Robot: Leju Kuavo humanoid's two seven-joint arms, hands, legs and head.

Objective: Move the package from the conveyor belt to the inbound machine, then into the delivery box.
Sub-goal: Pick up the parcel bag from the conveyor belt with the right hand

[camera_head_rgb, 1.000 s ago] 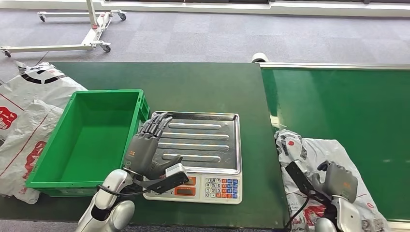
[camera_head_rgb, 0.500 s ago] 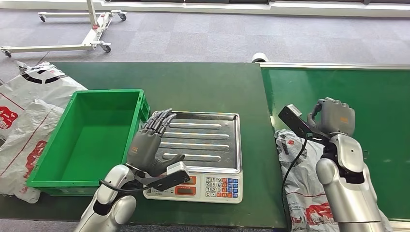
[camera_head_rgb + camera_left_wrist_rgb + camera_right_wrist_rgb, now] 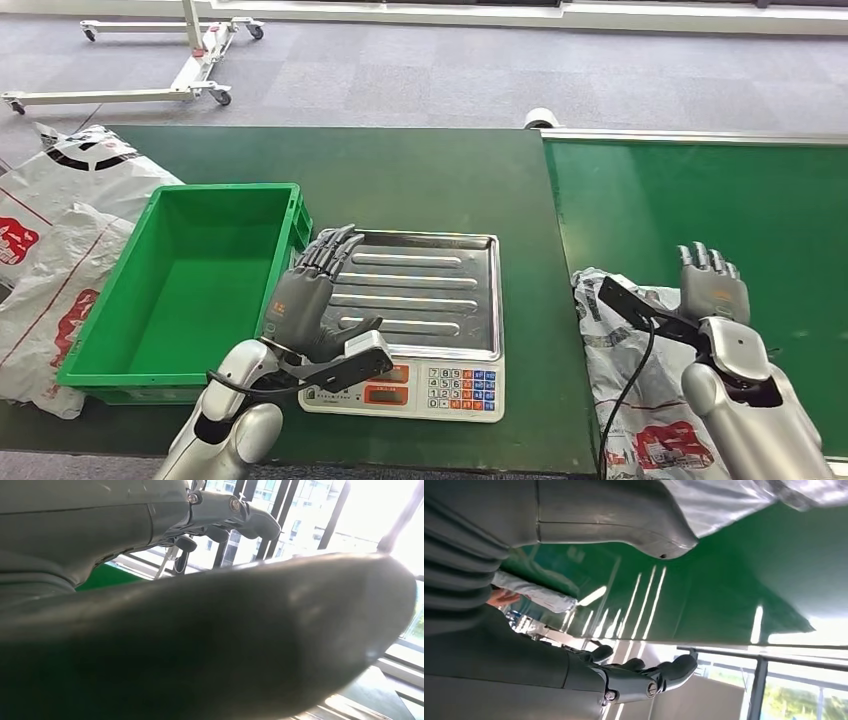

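Right hand (image 3: 711,293) has uncurled and dropped beside the package (image 3: 640,400).

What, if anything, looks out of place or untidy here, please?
The package lies crumpled at the conveyor belt's near end, beside the scale. More mailer bags are heaped loosely left of the empty green bin.

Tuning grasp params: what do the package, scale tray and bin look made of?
Package: thin glossy plastic film, judging by its crinkles and sheen. Scale tray: probably stainless steel, a ribbed silvery surface with reflections. Bin: rigid moulded green plastic, matte, with a ribbed rim.
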